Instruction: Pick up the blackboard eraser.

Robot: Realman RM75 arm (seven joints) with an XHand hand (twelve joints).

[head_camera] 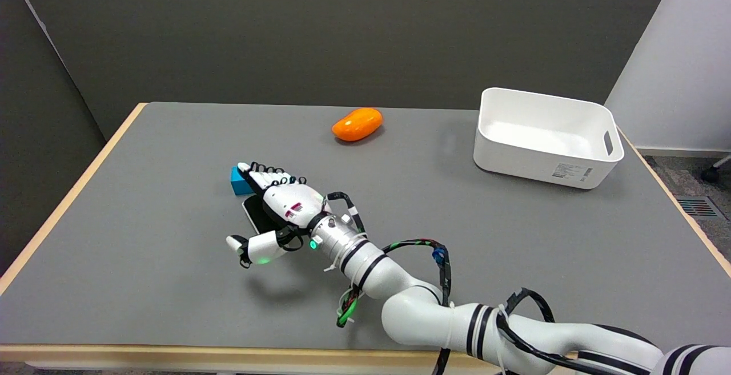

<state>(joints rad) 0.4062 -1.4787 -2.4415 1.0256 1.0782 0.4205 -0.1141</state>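
On the left half of the grey table (pixel 143 238), a small blue block shows at the fingertips of the right hand (pixel 273 204), partly hidden by them. Just below it a flat black slab with a pale edge (pixel 254 218) also pokes out from under the palm; that slab is separate from the blue block. The hand lies palm down over both, fingers (pixel 265 174) stretched side by side toward the blue block, thumb (pixel 254 248) splayed out well to the near side and clear of the surface, casting a shadow. The fingers are spread and nothing appears clasped, though contact underneath is hidden. The white arm (pixel 400 289), ringed with black bands and looped cables, reaches in from the lower right and is cut off at the frame edge. Farther back sits a smooth, glossy orange oval object (pixel 357 124). At the right stands a white plastic bin (pixel 577 175), rectangular with rounded corners and a slot handle.
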